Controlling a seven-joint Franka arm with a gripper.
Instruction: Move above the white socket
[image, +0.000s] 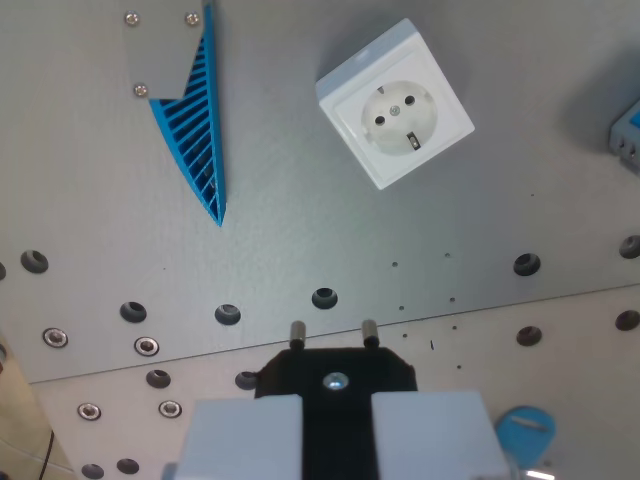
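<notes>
The white socket (395, 103) lies on the grey metal plate (300, 230), in the upper middle-right of the wrist view, turned at an angle with its two holes facing up. My gripper (337, 432) is at the bottom edge, well below the socket in the picture. Its pale fingers (245, 437) are shut on a black plug (335, 372). The plug's two metal pins (297, 331) point toward the plate and stand off to the lower left of the socket.
A blue ribbed triangular bracket (198, 120) with a grey screwed plate (158, 45) stands at the upper left. Another blue part (626, 130) shows at the right edge, and a blue round piece (525, 430) at the bottom right. Holes and screws dot the plates.
</notes>
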